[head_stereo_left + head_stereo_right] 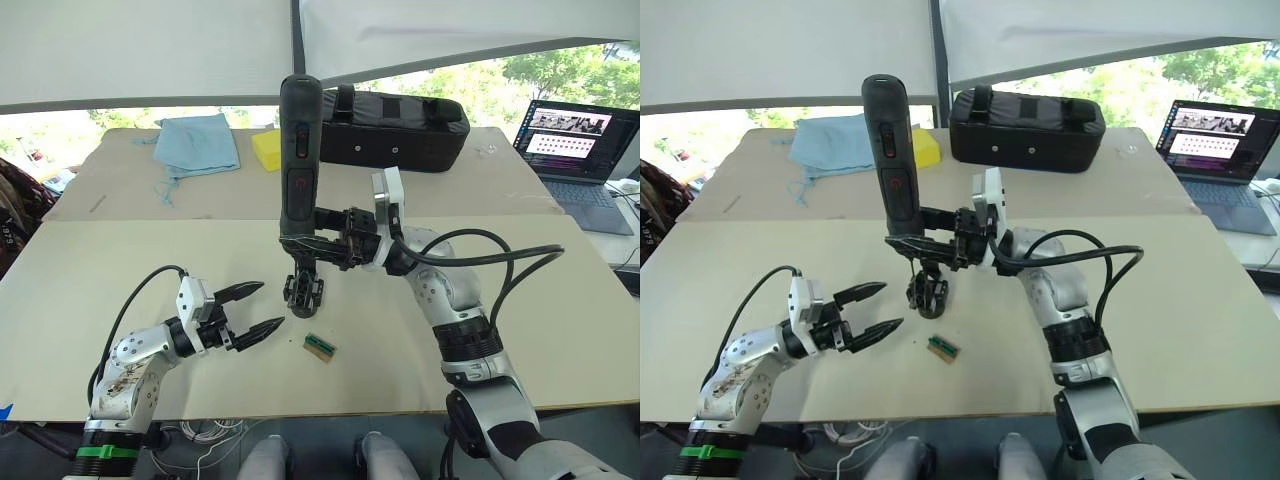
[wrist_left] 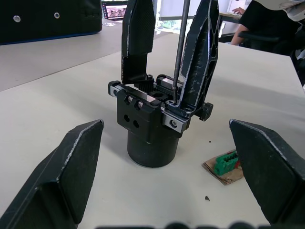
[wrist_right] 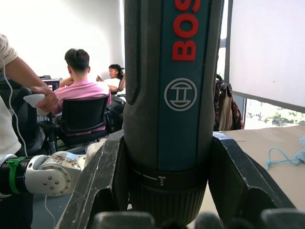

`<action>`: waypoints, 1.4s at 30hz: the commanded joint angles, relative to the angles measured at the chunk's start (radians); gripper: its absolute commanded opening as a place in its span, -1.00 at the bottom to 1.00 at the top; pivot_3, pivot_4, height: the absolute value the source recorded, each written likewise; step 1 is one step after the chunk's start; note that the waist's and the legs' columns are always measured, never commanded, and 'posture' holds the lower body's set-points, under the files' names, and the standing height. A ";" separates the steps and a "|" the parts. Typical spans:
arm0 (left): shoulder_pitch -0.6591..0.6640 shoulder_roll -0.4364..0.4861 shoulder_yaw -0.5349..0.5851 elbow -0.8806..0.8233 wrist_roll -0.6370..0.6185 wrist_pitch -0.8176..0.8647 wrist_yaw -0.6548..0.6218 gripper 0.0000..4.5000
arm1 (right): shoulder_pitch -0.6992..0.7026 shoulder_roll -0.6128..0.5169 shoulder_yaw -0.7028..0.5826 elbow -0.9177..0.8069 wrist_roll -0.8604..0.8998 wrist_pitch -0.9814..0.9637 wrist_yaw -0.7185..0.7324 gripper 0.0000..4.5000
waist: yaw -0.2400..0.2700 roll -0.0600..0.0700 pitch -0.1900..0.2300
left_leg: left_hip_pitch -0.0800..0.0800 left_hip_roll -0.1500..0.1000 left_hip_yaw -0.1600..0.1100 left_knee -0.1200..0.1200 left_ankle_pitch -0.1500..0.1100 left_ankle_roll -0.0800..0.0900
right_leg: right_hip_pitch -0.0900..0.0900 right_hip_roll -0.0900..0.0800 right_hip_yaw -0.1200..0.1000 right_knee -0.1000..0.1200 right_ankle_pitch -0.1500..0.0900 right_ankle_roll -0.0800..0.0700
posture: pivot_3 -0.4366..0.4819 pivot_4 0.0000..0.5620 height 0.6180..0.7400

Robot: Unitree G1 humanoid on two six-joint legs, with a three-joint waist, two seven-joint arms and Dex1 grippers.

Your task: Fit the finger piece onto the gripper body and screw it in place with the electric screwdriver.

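Note:
My right gripper point(image 1: 300, 243) is shut on the electric screwdriver point(image 1: 300, 150), which stands upright with its bit pointing down. The thin bit point(image 2: 179, 47) reaches the top of the gripper body point(image 2: 151, 131), a black block on a round base on the table. Two black pointed fingers rise from the body. The bit tip sits at the foot of one of them, the finger piece point(image 2: 202, 57). To the left of the body, my left gripper point(image 1: 255, 308) is open and holds nothing; its fingers point(image 2: 71, 176) flank the body without touching it.
A small green-and-brown block point(image 1: 319, 346) lies just right of the left gripper. At the table's far side are a black zipped bag point(image 1: 395, 125), a blue cloth point(image 1: 200, 143), a yellow pad point(image 1: 266, 150) and a laptop point(image 1: 575, 145). People point(image 3: 83, 76) sit beyond the table.

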 commanded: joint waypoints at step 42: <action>0.037 0.007 0.014 -0.020 0.014 -0.051 0.014 1.00 | -0.014 0.011 -0.040 -0.028 0.050 -0.047 0.011 -0.15 | 0.000 0.000 0.000 | 0.000 0.000 0.000 0.000 0.000 0.000 | 0.000 0.000 0.000 0.000 0.000 0.000 | -0.05 -0.47 1.00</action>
